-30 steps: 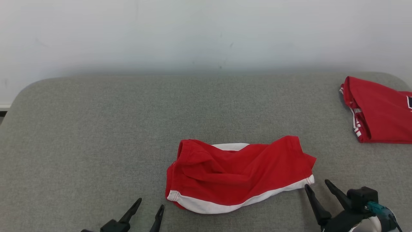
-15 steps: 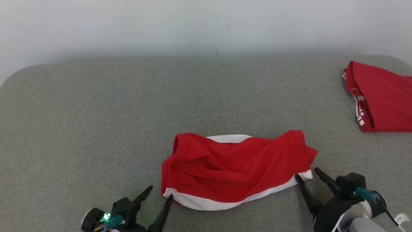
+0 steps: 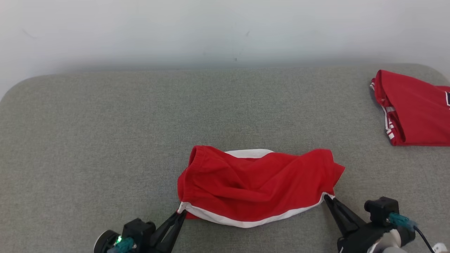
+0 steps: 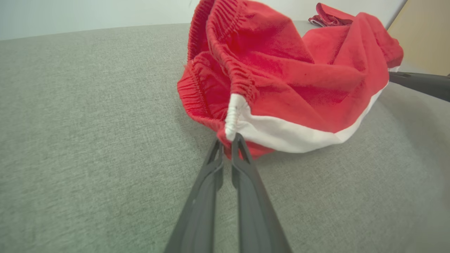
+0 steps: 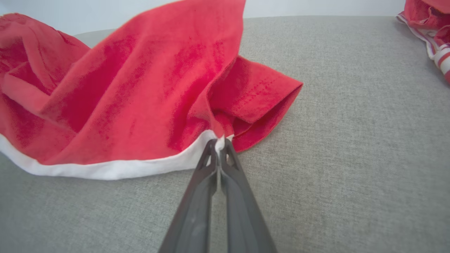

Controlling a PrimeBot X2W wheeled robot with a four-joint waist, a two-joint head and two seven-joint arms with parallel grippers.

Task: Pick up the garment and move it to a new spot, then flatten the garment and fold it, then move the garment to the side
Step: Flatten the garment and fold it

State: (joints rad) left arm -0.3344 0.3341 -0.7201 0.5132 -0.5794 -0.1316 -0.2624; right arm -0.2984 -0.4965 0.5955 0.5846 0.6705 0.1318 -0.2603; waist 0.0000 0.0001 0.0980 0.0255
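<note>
the red shorts (image 3: 256, 186) lie crumpled near the front middle of the grey cushion (image 3: 105, 123). the left gripper (image 3: 181, 213) is clamped on the white-trimmed waistband corner, the right gripper (image 3: 327, 198) clamped on the white hem corner at the other end. another red garment (image 3: 415, 112) lies well apart at the far right edge.

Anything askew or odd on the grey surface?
Only the red shorts: bunched and wrinkled, not flat, pinched at both near corners by left gripper and right gripper. No damage visible.
</note>
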